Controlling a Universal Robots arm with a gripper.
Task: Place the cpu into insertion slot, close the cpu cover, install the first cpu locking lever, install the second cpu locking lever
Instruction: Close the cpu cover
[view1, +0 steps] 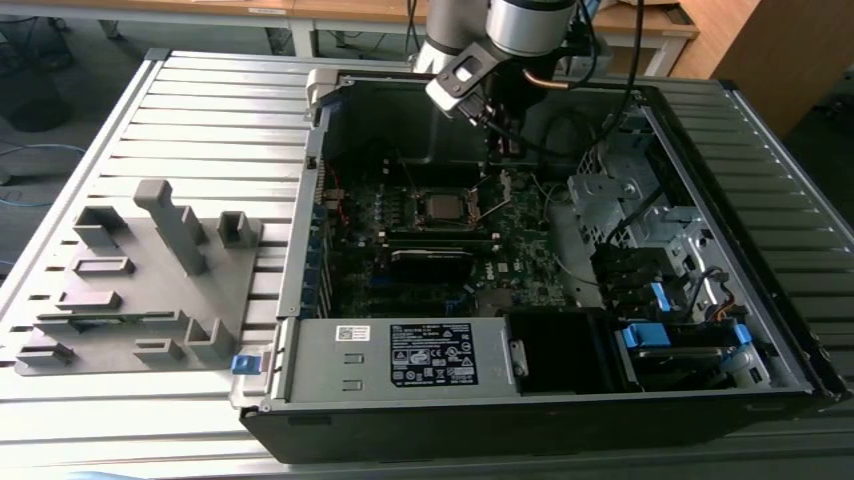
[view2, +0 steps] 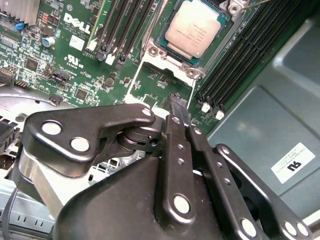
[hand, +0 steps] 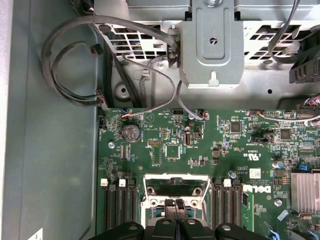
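The exterior view is looking steeply down from well above the table (view1: 174, 100) onto the whole open case (view1: 534, 410). Both wrist views are hovering close over the motherboard (hand: 200, 145), looking past the fingers (hand: 171, 204) and sharing the slot (view2: 161, 39).

Table (view1: 200, 110): pale grey, ribbed in long parallel slats.
Fixture block (view1: 134, 290), at the exterior view's left: plain mid-grey all over.
Case (view1: 534, 435): black outside, dull blue-grey floor inside.
Board (view1: 527, 245): dark green, speckled with black chips, silver solder points and white print.
Cpu (view2: 190, 28): pale silver-grey top, faintly warm-toned in the second wrist view.
Memory slots (view2: 240, 50): black stripes with white end latches.
Power supply (view1: 334, 370): grey, with a black-and-white label.
Drive tabs (view1: 650, 335), at the exterior view's right: bright blue.
Gripper (view2: 180, 107): glossy black links, silver pins.
Heatsink (hand: 305, 192): silver, with fine parallel fins.
Cables (hand: 46, 50): black and grey.
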